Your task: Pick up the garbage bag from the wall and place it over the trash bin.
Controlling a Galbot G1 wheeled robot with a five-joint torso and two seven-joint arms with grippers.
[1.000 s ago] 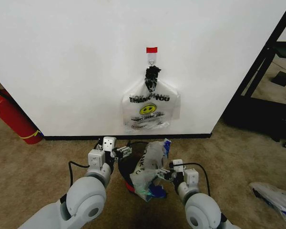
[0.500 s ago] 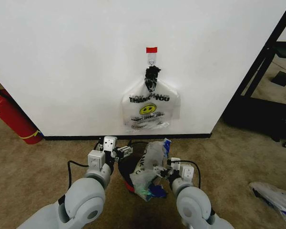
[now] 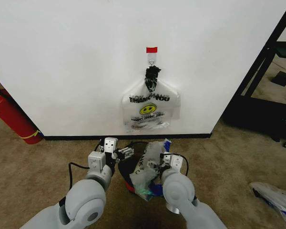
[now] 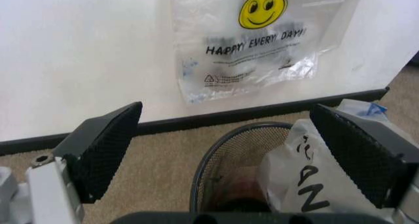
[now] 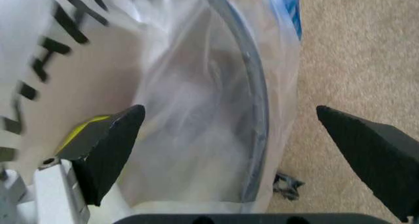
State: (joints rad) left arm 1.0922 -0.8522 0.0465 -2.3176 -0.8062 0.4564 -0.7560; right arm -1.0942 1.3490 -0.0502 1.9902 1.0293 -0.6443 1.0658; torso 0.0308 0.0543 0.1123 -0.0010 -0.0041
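Observation:
The garbage bag (image 3: 150,167) is crumpled over the right side of the black trash bin (image 3: 125,170), below the white wall (image 3: 62,57). My right gripper (image 3: 153,165) is right at the bag. In the right wrist view its fingers (image 5: 105,140) stand open over the translucent bag (image 5: 190,87), and the bin's rim (image 5: 258,111) shows through the plastic. My left gripper (image 3: 124,152) is open at the bin's left rim. The left wrist view looks past that open gripper (image 4: 226,109) at the mesh bin (image 4: 222,150) and the lettered bag (image 4: 307,175) inside it.
A fuller white "THANK YOU" smiley bag (image 3: 150,107) hangs from the hook under red tape (image 3: 151,49). A red fire extinguisher (image 3: 12,117) stands at the left. A black frame (image 3: 264,67) is at the right, and another plastic bag (image 3: 274,198) lies on the carpet.
My right arm has swung left, bringing its gripper in closer to the bag on the bin. The left arm and the bin have stayed put.

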